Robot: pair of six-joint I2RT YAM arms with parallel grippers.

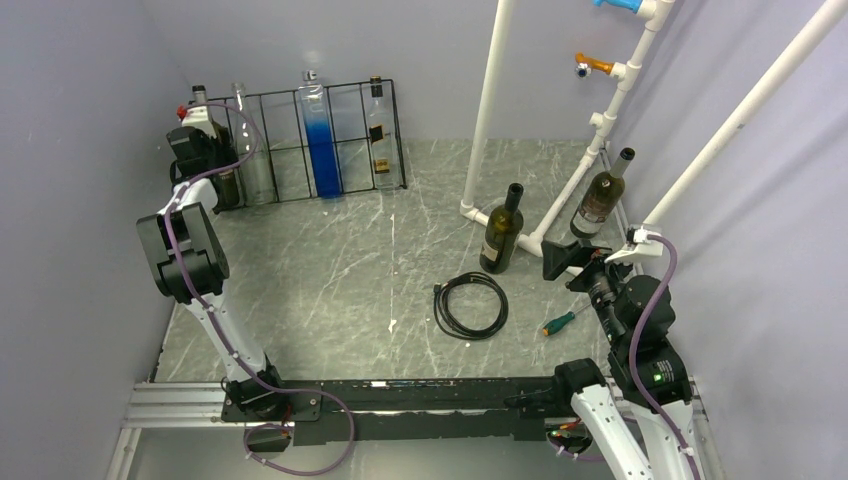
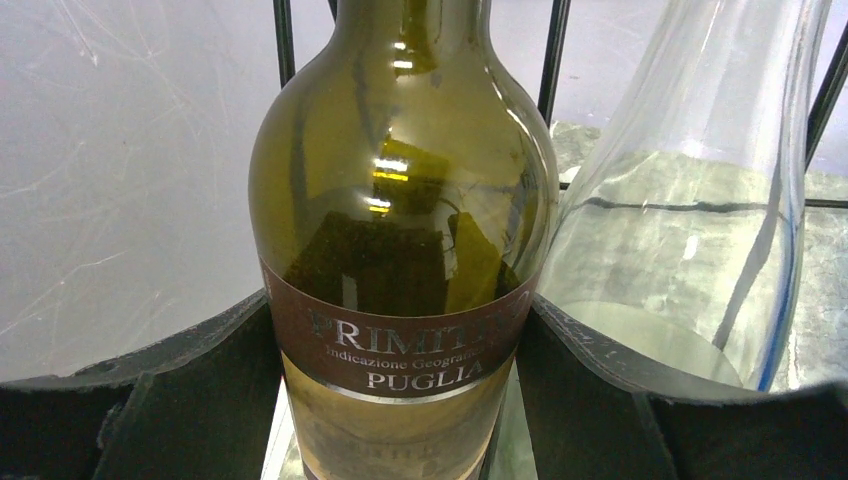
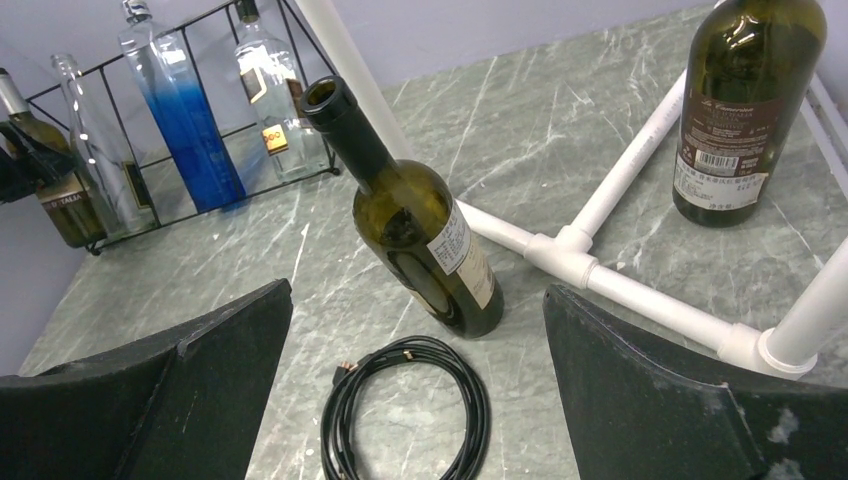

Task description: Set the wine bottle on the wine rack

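My left gripper point(image 1: 214, 166) point(image 2: 398, 308) is shut on a dark green wine bottle point(image 1: 201, 99) point(image 2: 400, 180) with a brown "Primitivo Puglia" label, a finger against each side. It holds the bottle upright at the left end of the black wire wine rack point(image 1: 352, 140) point(image 2: 283, 40) at the back left. Whether the bottle's base rests in the slot is hidden. My right gripper point(image 1: 575, 262) point(image 3: 418, 290) is open and empty at the right. It faces a second wine bottle point(image 1: 501, 235) point(image 3: 430, 240). A third wine bottle point(image 1: 598, 200) point(image 3: 745, 110) stands further right.
The rack also holds a clear bottle point(image 1: 250, 150) point(image 2: 690, 200), a blue bottle point(image 1: 322, 150) and a labelled clear bottle point(image 1: 378, 135). A white pipe frame point(image 1: 490, 110) point(image 3: 610, 190) stands at the back right. A coiled black cable point(image 1: 471, 305) point(image 3: 405, 410) and a screwdriver point(image 1: 560, 322) lie nearby.
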